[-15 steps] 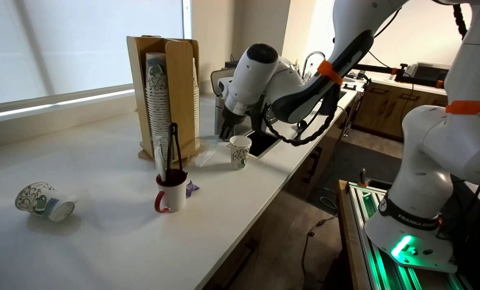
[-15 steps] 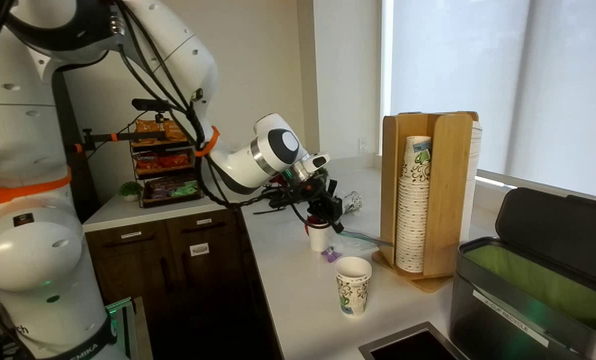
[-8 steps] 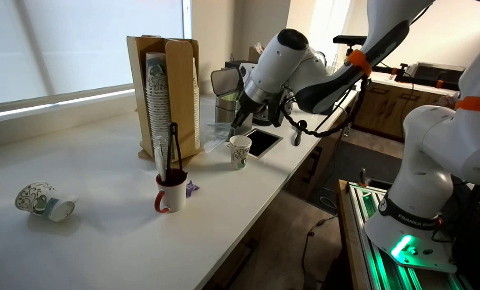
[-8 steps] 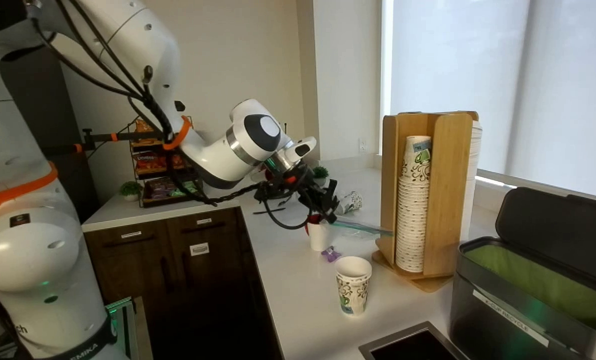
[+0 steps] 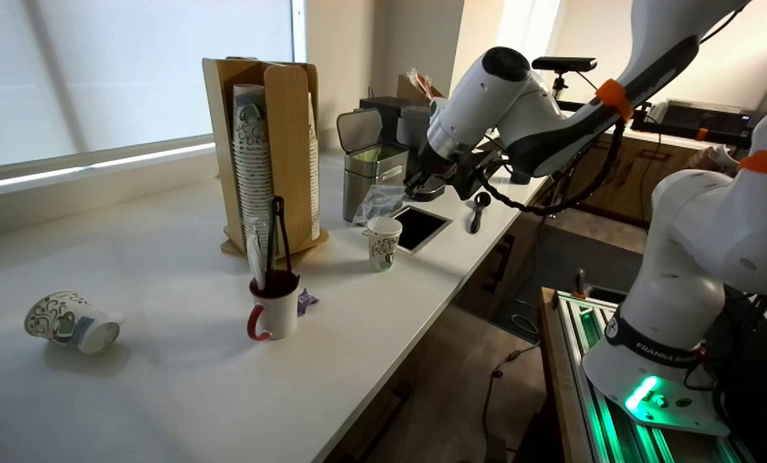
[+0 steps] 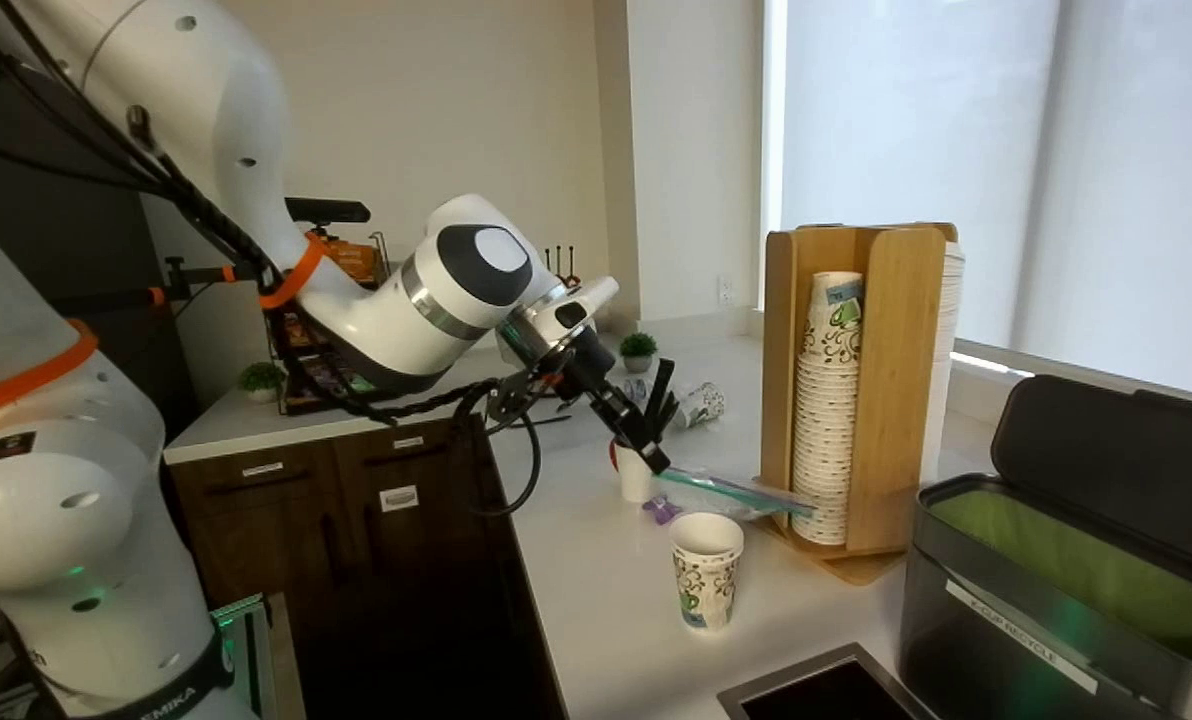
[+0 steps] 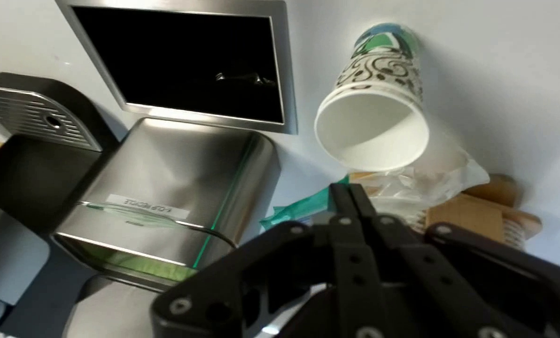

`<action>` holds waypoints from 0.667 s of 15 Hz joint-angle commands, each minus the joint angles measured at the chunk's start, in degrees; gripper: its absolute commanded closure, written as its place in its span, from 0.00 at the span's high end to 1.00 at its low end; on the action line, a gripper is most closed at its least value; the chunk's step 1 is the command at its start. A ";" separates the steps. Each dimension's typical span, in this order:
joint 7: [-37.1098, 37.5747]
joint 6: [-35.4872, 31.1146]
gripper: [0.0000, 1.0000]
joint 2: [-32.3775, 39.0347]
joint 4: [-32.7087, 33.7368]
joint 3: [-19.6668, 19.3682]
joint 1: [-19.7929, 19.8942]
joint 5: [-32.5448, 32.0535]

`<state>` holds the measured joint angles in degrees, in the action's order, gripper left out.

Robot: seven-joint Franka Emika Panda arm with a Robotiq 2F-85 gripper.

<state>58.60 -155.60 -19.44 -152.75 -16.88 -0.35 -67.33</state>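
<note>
- Black two-fingered gripper (image 7: pixel 349 188): jaws clenched on the teal-edged bag; held above the white counter (image 6: pixel 616 650) at a downward slant.
- Clear plastic bag with teal closure strip (image 5: pixel 379 204): pinched at the strip and hung from the gripper; whether its lower edge is rested on the counter cannot be told.
- White scroll-printed paper cup (image 6: pixel 707 580): stood upright near the bag, mouth up.
- Pale wooden cup rack (image 6: pixel 901 400): stocked with stacked printed cups (image 6: pixel 824 440).
- Rectangular silver metal bin (image 6: pixel 1016 600): lid raised, green lining shown, labelled "K-CUP RECYCLE".
- Dark metal-framed rectangular opening (image 7: pixel 285 70): set into the counter just beside the bin.
- White mug with red handle (image 5: pixel 286 316): black tongs (image 5: pixel 271 243) stood inside.
- Purple wrapper (image 5: pixel 305 301): laid just beside the mug.
- Side-lying printed paper cup (image 5: pixel 68 323): placed well apart from the gripper.
</note>
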 commanded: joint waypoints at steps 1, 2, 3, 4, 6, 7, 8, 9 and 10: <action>8.57 0.87 0.01 -4.45 -2.45 1.11 2.91 -5.26; 9.37 2.11 0.01 -5.03 -2.89 1.23 3.11 -4.54; 10.17 2.14 0.01 -5.25 -3.20 1.22 3.47 -4.55; 10.06 1.86 0.01 -4.84 -3.16 0.94 3.53 -4.05; 11.34 0.92 0.01 -5.09 -3.82 0.57 3.94 -3.66; 12.04 0.39 0.01 -6.58 -4.73 0.55 4.25 -4.18; 12.00 -0.13 0.01 -7.38 -5.26 0.36 4.26 -4.17; 11.65 -0.84 0.01 -8.62 -5.95 0.03 4.24 -4.10; 10.79 -1.28 0.01 -9.75 -6.71 -0.31 4.06 -3.50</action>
<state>68.78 -155.19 -24.08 -155.72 -16.63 3.12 -70.29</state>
